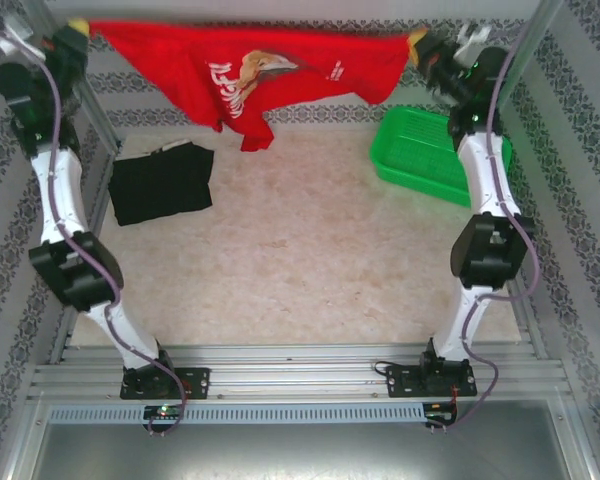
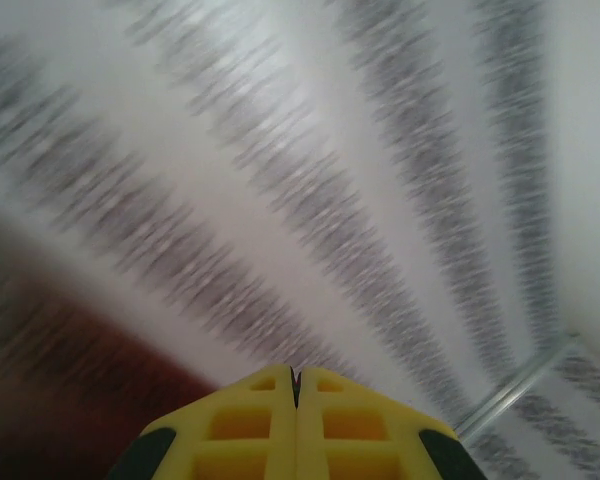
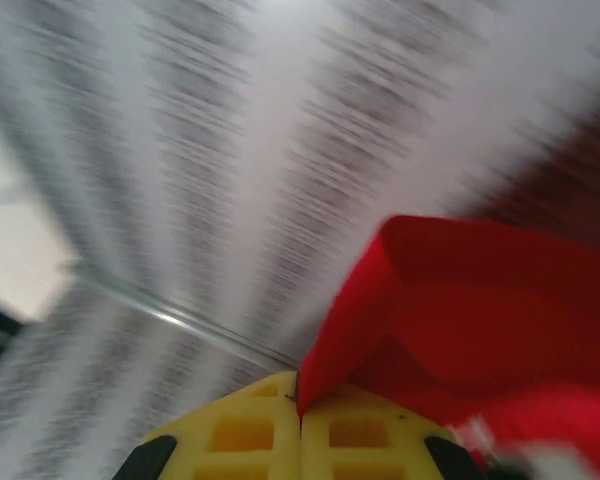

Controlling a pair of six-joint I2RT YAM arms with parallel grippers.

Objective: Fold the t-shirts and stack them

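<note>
- The red t-shirt (image 1: 250, 65) hangs in the air at the far edge of the table (image 1: 310, 270), stretched like washing on a line. The printed side faces the camera above.
- The left gripper (image 1: 78, 27) has its yellow jaws pressed together on the left end of the cloth. In the left wrist view this gripper (image 2: 296, 378) shows no gap between the jaws, and the cloth itself is only a dark red blur low on the left.
- The right gripper (image 1: 417, 42) pinches the other end. In the right wrist view the red t-shirt (image 3: 460, 300) comes out directly from the closed seam of this gripper (image 3: 300, 385).
- The relation that matters: the long axis of the shirt runs from left to right, from one gripper to the other, across the table. The middle part sags lower than the two held ends, with one flap hanging down near the centre.
- The bare part of the table lies below the shirt and toward the bases of the arms. So I judge that the next move must bring both ends down and nearer together, keeping the line between them level, so that the shirt lands flat.
- The black t-shirt (image 1: 160, 185) lies folded on the left side of the table, close beside the left arm and well apart from the right arm. For stacking, the left arm is the nearer one.
- The green basket (image 1: 420, 150) stands at the far right, under the right gripper. A low right end of the cloth could drag over its rim.
</note>
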